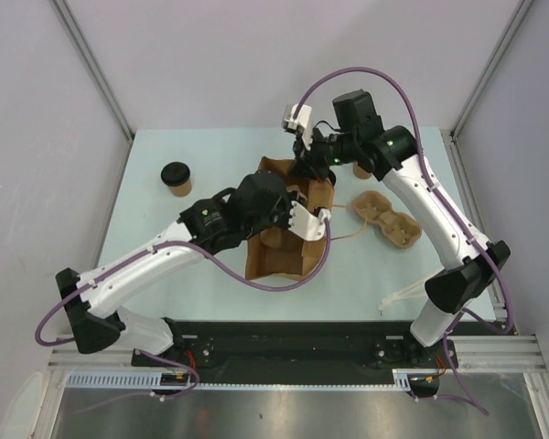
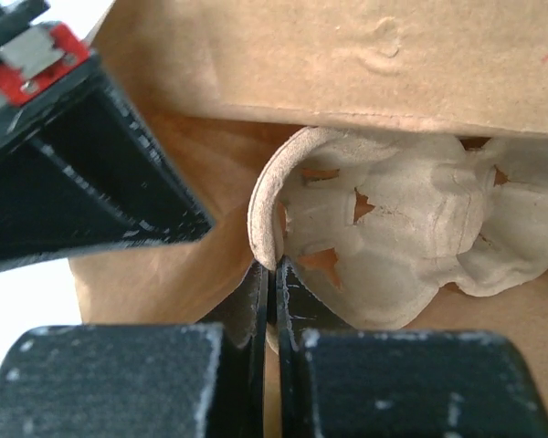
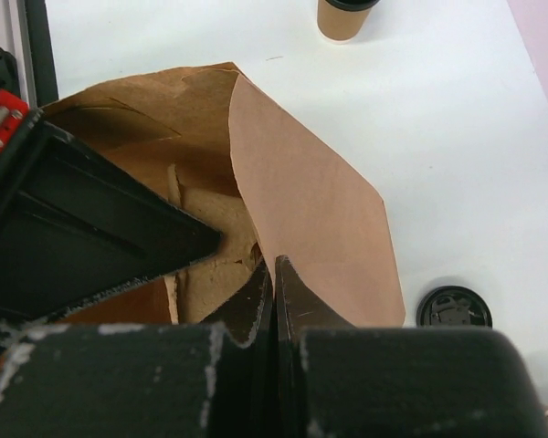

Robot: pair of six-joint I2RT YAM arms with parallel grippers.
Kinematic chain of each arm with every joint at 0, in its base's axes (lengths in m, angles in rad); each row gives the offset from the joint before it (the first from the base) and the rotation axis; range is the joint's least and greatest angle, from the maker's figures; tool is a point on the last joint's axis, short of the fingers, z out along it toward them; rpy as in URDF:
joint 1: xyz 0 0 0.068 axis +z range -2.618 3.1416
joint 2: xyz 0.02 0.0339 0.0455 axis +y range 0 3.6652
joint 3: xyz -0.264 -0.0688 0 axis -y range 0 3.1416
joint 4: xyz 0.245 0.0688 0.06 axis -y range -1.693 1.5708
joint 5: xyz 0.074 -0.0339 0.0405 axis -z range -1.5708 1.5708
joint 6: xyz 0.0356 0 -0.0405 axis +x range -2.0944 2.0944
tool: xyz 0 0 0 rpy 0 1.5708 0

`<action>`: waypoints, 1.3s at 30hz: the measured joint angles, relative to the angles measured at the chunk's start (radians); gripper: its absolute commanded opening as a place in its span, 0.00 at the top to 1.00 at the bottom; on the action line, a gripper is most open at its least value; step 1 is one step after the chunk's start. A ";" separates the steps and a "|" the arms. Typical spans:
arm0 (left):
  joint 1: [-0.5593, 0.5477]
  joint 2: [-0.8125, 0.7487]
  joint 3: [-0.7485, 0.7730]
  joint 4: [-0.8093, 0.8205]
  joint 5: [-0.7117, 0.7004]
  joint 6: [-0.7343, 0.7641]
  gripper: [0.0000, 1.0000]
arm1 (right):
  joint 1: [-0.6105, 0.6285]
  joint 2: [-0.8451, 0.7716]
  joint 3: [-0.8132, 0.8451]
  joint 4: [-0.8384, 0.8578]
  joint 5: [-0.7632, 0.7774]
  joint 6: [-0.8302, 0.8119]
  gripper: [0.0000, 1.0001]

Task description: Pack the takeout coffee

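Observation:
A brown paper bag (image 1: 274, 261) lies open in the middle of the table. My left gripper (image 1: 288, 218) reaches into its mouth and is shut on the rim of a moulded-pulp cup tray (image 2: 411, 237) inside the bag (image 2: 347, 73); its fingertips (image 2: 276, 266) pinch the tray's edge. My right gripper (image 1: 304, 174) is shut on the bag's upper edge (image 3: 301, 201) and holds it up. A small tan paper cup (image 1: 361, 171) stands behind my right forearm, mostly hidden.
A tan cup with a black lid (image 1: 176, 178) stands at the back left, also in the right wrist view (image 3: 347, 16). A second pulp tray (image 1: 389, 219) lies right of the bag. A loose black lid (image 3: 454, 307) lies beside the bag.

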 measured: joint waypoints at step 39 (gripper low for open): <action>0.165 0.306 0.529 -0.412 0.293 -0.060 0.48 | -0.079 0.136 0.102 -0.060 -0.093 0.006 1.00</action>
